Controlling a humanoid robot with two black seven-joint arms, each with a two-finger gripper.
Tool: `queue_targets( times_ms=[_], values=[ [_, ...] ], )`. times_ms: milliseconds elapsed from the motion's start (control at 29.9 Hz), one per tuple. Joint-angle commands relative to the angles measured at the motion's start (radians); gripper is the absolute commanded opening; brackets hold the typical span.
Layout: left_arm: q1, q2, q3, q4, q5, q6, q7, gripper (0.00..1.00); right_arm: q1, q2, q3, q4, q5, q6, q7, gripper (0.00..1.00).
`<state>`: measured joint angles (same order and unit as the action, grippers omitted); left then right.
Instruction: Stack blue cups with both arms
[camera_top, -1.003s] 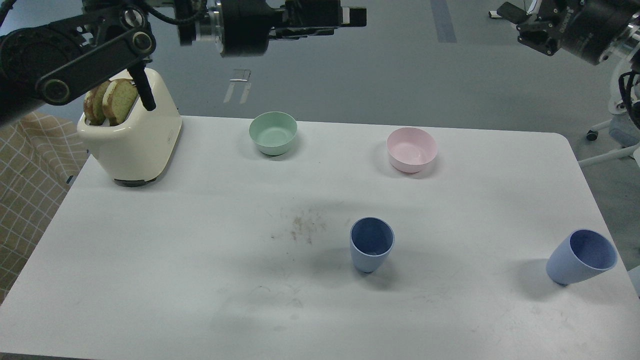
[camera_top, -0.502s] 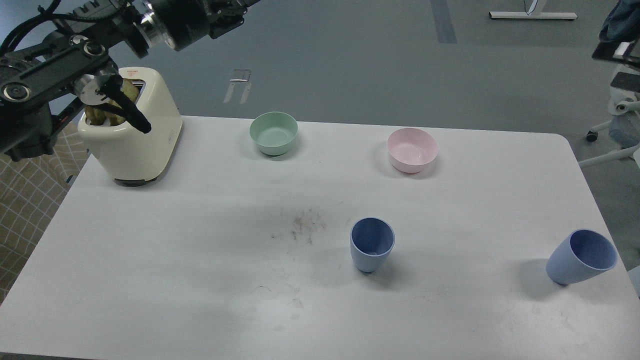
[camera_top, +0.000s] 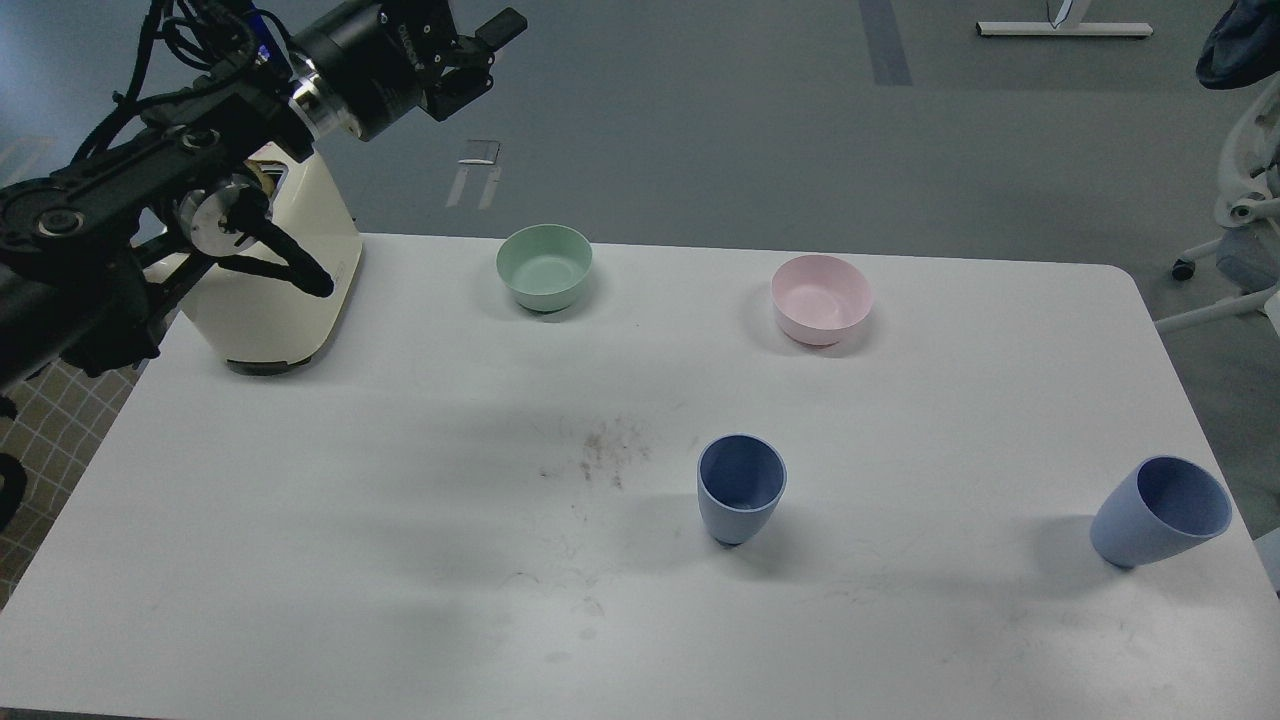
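Two blue cups stand open end up on the white table (camera_top: 300, 560). One blue cup (camera_top: 741, 490) is a little right of the middle. The other blue cup (camera_top: 1160, 512) is near the right edge. They are far apart, and both are empty. My left arm comes in at the upper left, above the toaster. Its gripper (camera_top: 487, 52) is held high, far from both cups, with its fingers apart and nothing in them. My right arm and gripper are out of view.
A cream toaster (camera_top: 285, 290) stands at the back left, partly behind my left arm. A mint-green bowl (camera_top: 544, 266) and a pink bowl (camera_top: 821, 299) stand along the back. Crumbs (camera_top: 605, 450) lie near the middle. A chair base (camera_top: 1225, 270) is off the right.
My left arm has swung left and back, so its gripper moved from the top centre to the upper left. My right arm, at the top right a second ago, has left the view. The cups have not moved.
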<state>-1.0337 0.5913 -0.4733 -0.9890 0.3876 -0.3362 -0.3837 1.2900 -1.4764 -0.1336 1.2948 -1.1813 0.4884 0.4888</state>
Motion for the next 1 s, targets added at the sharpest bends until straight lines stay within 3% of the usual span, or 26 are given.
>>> queue_targets(
  times_ms=[0,970],
  values=[
    [0.017,-0.007,-0.022,-0.005,-0.003,-0.02,0.002,0.98,-0.04,-0.019,0.002,0.003,-0.053,0.0,0.0,1.0],
    [0.021,-0.113,-0.019,-0.002,0.005,-0.012,0.003,0.98,-0.179,-0.004,0.002,-0.009,-0.181,0.0,0.0,1.0]
  ],
)
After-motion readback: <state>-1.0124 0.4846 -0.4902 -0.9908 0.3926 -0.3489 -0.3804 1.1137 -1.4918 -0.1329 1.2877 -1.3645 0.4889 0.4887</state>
